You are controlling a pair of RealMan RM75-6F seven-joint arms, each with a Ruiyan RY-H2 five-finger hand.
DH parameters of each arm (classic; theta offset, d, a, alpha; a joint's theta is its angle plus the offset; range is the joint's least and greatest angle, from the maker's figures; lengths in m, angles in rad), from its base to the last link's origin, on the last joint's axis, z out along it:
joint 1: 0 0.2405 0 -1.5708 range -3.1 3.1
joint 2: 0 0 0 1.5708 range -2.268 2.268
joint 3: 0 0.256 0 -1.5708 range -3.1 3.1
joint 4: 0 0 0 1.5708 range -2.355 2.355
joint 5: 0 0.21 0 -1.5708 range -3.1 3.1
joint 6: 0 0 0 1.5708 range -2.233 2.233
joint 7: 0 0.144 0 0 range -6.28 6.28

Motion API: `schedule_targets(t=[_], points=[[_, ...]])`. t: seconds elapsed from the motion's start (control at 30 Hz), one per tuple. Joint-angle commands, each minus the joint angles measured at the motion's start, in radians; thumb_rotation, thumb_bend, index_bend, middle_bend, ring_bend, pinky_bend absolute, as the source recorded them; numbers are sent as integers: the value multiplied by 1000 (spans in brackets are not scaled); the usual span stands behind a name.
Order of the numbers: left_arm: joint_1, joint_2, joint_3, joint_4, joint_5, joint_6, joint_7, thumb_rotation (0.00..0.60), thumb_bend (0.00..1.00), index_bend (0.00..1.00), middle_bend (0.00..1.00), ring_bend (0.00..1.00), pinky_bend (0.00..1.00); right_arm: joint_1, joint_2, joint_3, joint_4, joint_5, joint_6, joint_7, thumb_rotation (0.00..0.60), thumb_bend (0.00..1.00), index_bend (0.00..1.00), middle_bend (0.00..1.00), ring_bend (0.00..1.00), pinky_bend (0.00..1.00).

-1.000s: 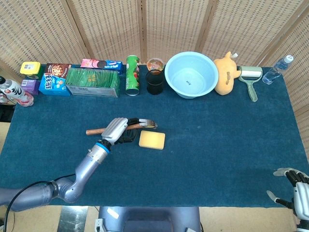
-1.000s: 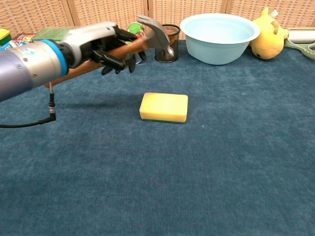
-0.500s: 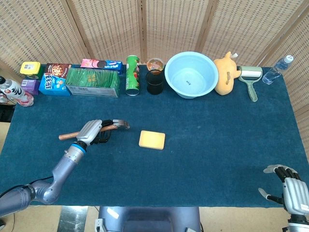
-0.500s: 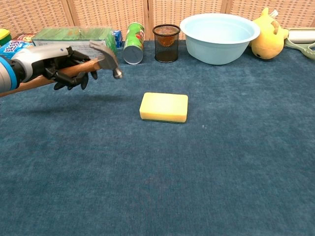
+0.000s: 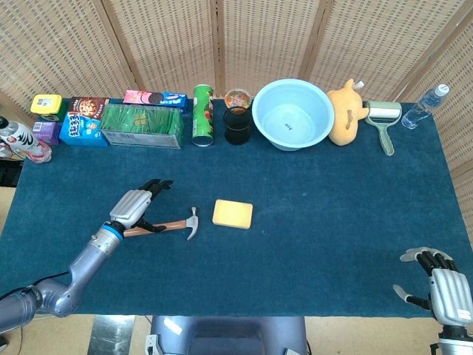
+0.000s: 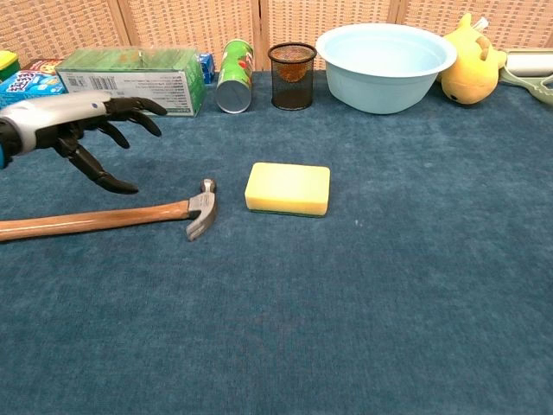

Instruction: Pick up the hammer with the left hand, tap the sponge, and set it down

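The hammer [image 6: 112, 217] now lies flat on the blue table cloth [image 6: 389, 285], whereas half a second ago it was held aloft in the left hand [image 6: 82, 130]; a second ago it was raised nearer the sponge [image 6: 288, 188]. Its steel head rests just beside the sponge's left edge, apart from it, with the wooden handle running out to the left past the frame edge in the chest view. The left hand has released it: the fingers [image 6: 130, 106] are spread and hold nothing, and the hand hovers above the handle with clear space beneath it. In the head view the left hand [image 5: 135, 206] sits over the handle's rear portion, the forearm extending back toward the lower left corner. Judged from this layout, the set-down step appears complete and the task is at or very near its end; only withdrawal of the arm would remain. The sponge shows no visible dent or displacement. The right hand [image 5: 446, 285] is at the lower right table edge, well apart from the work, fingers apart and empty.
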Motion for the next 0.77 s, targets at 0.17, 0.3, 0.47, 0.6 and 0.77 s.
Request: schedule_targets(t=[0.17,0.3,0.47,0.6,0.77], points=[[174,107,66,-167,110,282,46,600,225,65,160,51,201,28,24,13,-21,-23,-9,-39,600,120,399,350,267,201],[319,190,146,-237,197,486,97,600,232,84,160,53,201,48,30,18,-40,-40,-17,-89,600,120,399,350,267,201],[461,270,211,-290,213,633,120,600,233,103,160,58,201,67,27,12,-52,-48,-42,-119,600,121,399,350,267,201],[521,291,231,-284,216,689,106,600,233,126,164,77,201,73,21,9,-51,-47,-52,-125,600,120,400,350,267,201],[603,310,240,-261,213,763,57,600,233,140,168,90,201,78,12,2,-52,-56,-53,-133,600,121,400,350,267,201]])
